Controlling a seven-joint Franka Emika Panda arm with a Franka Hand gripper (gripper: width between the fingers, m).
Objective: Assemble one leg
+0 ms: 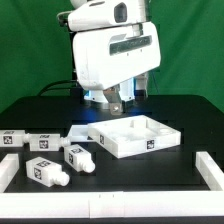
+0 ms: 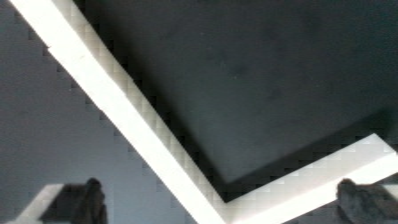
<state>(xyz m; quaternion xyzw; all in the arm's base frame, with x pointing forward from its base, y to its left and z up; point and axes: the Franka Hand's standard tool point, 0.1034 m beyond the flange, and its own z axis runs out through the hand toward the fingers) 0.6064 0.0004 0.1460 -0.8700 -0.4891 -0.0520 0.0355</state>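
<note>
Several white legs with black-and-white tags lie on the dark table at the exterior view's left: one nearest the front (image 1: 47, 172), one beside it (image 1: 78, 154), one behind (image 1: 42, 140). My gripper (image 1: 122, 102) hangs open and empty high over the table in front of the large white square tray-like piece (image 1: 128, 150), well apart from the legs. In the wrist view the gripper (image 2: 217, 205) straddles a corner of the low white rail (image 2: 134, 110), with a dark fingertip (image 2: 75, 203) on each side. No leg shows in the wrist view.
A low white rail (image 1: 110, 208) runs along the table's front and up both sides. Another tagged leg (image 1: 12, 137) lies at the far left. A flat white piece (image 1: 80, 130) lies just left of the tray. Cables hang behind the arm.
</note>
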